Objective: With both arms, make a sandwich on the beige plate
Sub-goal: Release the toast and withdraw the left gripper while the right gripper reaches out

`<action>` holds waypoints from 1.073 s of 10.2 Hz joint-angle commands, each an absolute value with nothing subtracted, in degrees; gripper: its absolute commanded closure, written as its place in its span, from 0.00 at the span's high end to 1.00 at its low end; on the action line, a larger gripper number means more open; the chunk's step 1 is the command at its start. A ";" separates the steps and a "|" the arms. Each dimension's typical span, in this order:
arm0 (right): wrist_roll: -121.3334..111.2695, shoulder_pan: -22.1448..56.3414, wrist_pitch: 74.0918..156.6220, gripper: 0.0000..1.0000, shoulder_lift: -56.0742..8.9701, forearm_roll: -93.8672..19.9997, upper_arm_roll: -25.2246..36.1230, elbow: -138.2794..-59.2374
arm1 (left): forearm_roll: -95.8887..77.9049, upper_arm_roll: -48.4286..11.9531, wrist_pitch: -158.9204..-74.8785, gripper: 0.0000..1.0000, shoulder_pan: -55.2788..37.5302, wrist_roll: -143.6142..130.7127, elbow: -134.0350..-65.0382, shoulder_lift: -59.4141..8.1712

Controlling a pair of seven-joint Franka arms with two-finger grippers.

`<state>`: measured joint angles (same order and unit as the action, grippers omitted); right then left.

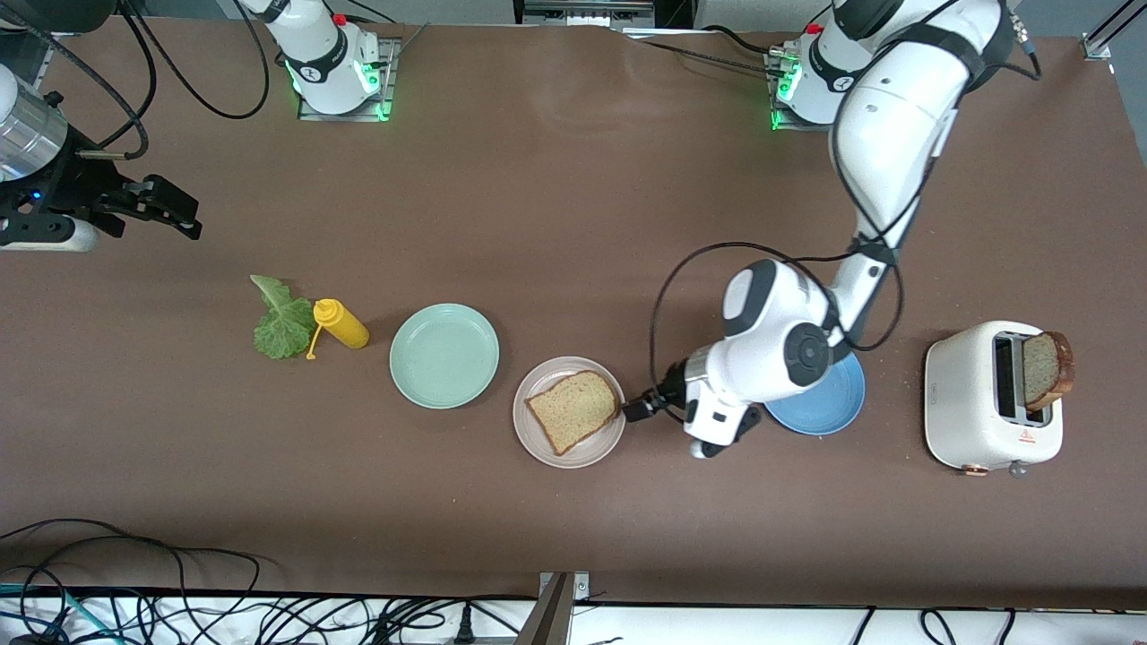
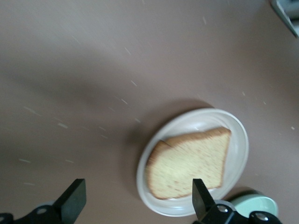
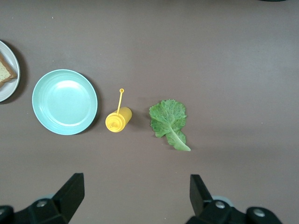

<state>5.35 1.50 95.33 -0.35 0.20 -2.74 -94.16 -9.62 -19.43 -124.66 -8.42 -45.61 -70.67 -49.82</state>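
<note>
Very little can be read here. The white toaster (image 1: 990,397), at the left arm's end of the surface, carries a small red triangle sign near its lower corner at the edge nearer the front camera, with a line of tiny print under it that is too small to make out; it is probably a hot-surface warning. Each white arm base (image 1: 327,63) along the top of the front view bears a dark round emblem, its lettering unreadable. No readable words or numbers show anywhere else.
</note>
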 commanded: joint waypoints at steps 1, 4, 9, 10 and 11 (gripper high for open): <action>5.45 1.41 95.27 1.00 -1.05 0.35 -2.64 -93.52 | -5.89 -19.43 -115.00 1.00 -2.22 -36.79 -71.54 -42.04; 4.66 0.36 94.83 1.00 -4.55 1.23 -1.94 -94.13 | 0.41 -19.34 -106.80 1.00 6.04 -23.58 -71.54 -33.69; -10.86 -1.40 99.21 1.00 -12.82 0.79 -0.97 -96.23 | 16.69 -19.25 -97.14 1.00 9.93 -3.22 -71.46 -26.11; -13.33 -1.67 102.01 1.00 -13.35 0.79 -0.97 -98.24 | 16.53 -19.34 -96.77 1.00 11.67 -0.12 -71.54 -25.41; -15.71 -2.19 104.04 1.00 -13.53 0.79 -0.97 -100.35 | 15.65 -19.68 -96.33 1.00 13.86 2.17 -71.63 -25.05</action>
<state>-11.86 -1.31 101.02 -14.06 0.68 -0.67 -97.07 15.09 -19.00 -97.13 10.50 -2.87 -69.55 -27.27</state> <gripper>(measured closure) 0.000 0.000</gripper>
